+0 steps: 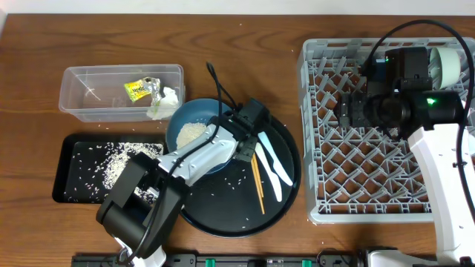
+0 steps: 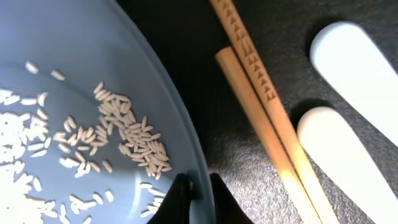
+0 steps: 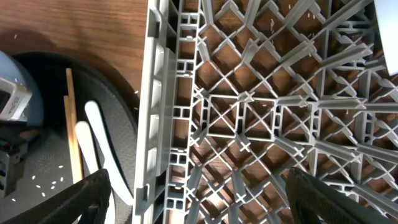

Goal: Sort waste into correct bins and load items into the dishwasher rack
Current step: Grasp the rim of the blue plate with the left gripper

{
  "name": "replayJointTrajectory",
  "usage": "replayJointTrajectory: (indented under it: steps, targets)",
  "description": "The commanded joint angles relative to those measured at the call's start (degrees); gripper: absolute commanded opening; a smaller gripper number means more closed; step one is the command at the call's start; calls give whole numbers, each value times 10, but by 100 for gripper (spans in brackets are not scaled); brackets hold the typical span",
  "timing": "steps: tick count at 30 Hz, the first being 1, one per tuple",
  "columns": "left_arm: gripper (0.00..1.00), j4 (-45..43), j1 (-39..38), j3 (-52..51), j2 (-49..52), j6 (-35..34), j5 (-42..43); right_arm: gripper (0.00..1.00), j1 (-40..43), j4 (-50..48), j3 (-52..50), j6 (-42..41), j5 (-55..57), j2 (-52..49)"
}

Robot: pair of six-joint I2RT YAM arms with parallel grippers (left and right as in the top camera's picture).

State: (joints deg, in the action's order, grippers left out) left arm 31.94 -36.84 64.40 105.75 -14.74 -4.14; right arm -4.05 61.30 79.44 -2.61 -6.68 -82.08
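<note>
The large blue dish (image 1: 189,122) (image 2: 81,50) holds loose white rice (image 1: 193,133) (image 2: 124,134) and sits on the left of a round black tray. My left gripper (image 1: 239,148) (image 2: 200,190) is shut on the dish's right rim, one finger inside and one outside. Wooden chopsticks (image 1: 257,178) (image 2: 261,118) and two white flat utensils (image 1: 274,167) (image 2: 360,68) lie just right of the dish. My right gripper (image 1: 355,111) (image 3: 199,180) hangs open and holds nothing above the left part of the grey dishwasher rack (image 1: 371,170) (image 3: 261,112).
The clear tub (image 1: 96,81) at back left holds a yellow-green wrapper (image 1: 137,89) and white tissue (image 1: 165,100). The shallow black tray (image 1: 70,159) in front of it carries scattered rice (image 1: 119,167). The round black tray (image 1: 286,178) (image 3: 124,124) adjoins the rack. A pale round item (image 1: 449,63) stands in the rack's far right corner.
</note>
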Motion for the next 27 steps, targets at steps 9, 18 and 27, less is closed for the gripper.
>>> replayJointTrajectory:
  steps: [9, 18, 27]
  targets:
    - [6, 74, 5, 5, -44, -8, 34, 86, -5, 5, 3, -5, -4, 3]
    - [6, 118, 5, 5, -141, -8, 34, 85, -5, 9, 3, -5, -4, 3]
    - [6, 131, 14, 5, -220, -8, 34, 84, -5, 15, 3, -5, -4, 3]
